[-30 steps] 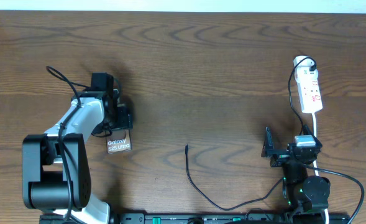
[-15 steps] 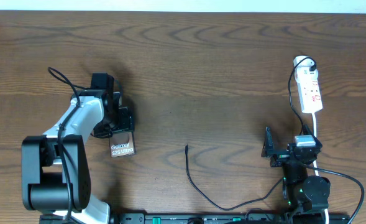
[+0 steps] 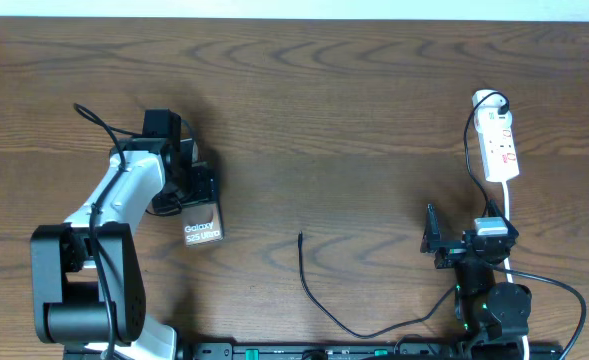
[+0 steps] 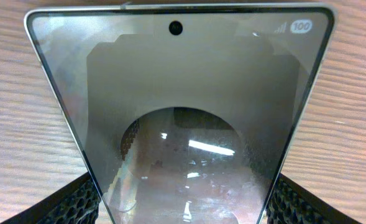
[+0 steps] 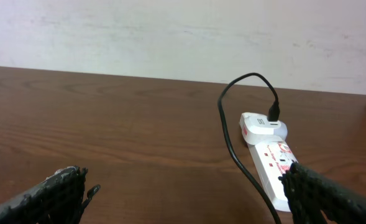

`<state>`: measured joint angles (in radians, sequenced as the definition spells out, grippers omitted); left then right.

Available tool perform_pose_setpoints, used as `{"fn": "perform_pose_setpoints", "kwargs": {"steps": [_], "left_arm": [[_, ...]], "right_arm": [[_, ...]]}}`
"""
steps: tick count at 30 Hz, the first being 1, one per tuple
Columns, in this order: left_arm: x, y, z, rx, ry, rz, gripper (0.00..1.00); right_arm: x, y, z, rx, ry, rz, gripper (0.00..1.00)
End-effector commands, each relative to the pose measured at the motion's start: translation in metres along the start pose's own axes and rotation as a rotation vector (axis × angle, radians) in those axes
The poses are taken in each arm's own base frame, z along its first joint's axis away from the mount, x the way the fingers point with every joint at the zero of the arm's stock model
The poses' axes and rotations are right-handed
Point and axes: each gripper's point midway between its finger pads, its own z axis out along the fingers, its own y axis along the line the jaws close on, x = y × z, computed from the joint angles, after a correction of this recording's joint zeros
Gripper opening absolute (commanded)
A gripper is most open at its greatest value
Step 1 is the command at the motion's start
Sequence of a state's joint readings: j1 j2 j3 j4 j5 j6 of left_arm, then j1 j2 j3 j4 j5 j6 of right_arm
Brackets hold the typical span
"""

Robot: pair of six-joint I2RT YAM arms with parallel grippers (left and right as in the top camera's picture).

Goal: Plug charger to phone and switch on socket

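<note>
The phone (image 3: 202,230) is a brownish glossy slab with white "Galaxy S25 Ultra" lettering, at the left of the table. My left gripper (image 3: 196,196) is shut on its far end; in the left wrist view the phone (image 4: 181,112) fills the frame between both fingers. The charger cable's free plug tip (image 3: 300,238) lies mid-table and the black cable runs to the front right. The white socket strip (image 3: 499,145) lies at the far right, seen also in the right wrist view (image 5: 271,163) with a black cable (image 5: 232,140) plugged in. My right gripper (image 3: 434,240) is open and empty.
A white adapter (image 5: 265,126) sits at the strip's far end. The strip's white cord (image 3: 509,215) runs toward the right arm base. A pale wall stands behind the table's far edge.
My left gripper has dragged the phone a little to the right and turned it slightly. The right arm, cable and socket have not moved.
</note>
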<state>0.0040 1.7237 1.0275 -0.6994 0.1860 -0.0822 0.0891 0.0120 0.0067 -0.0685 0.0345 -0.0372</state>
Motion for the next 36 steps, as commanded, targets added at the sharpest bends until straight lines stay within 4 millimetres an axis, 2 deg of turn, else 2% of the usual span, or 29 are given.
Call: {"fn": "perform_pose_setpoints", "kwargs": {"steps": [1,16,24,25,26,28,29,36], "left_arm": [[-0.012,0.022,-0.010,-0.134,-0.054,-0.008,0.07],[0.004,0.030,0.028,-0.151,0.017,-0.013,0.07],[0.007,0.031,0.031,-0.151,0.020,-0.013,0.07],[0.007,0.031,0.031,-0.151,0.021,-0.013,0.10],[0.008,0.031,0.031,-0.151,0.024,-0.013,0.23],[0.010,0.031,0.030,-0.152,0.032,-0.013,0.68],[0.010,0.031,0.031,-0.152,0.035,-0.014,0.76],[0.012,0.032,0.031,-0.153,0.039,-0.014,0.89]], "right_arm": [[0.000,-0.003,0.000,0.015,0.000,-0.012,0.99],[0.000,-0.003,0.000,0.015,0.000,-0.012,0.99],[0.000,-0.003,0.000,0.015,0.000,-0.011,0.99],[0.000,-0.003,0.000,0.015,0.000,-0.012,0.99],[0.000,-0.003,0.000,0.015,0.000,-0.011,0.99],[0.000,-0.003,0.000,0.015,0.000,-0.011,0.99],[0.000,-0.003,0.000,0.015,0.000,-0.011,0.99],[0.000,-0.003,0.000,0.015,0.000,-0.012,0.99]]}}
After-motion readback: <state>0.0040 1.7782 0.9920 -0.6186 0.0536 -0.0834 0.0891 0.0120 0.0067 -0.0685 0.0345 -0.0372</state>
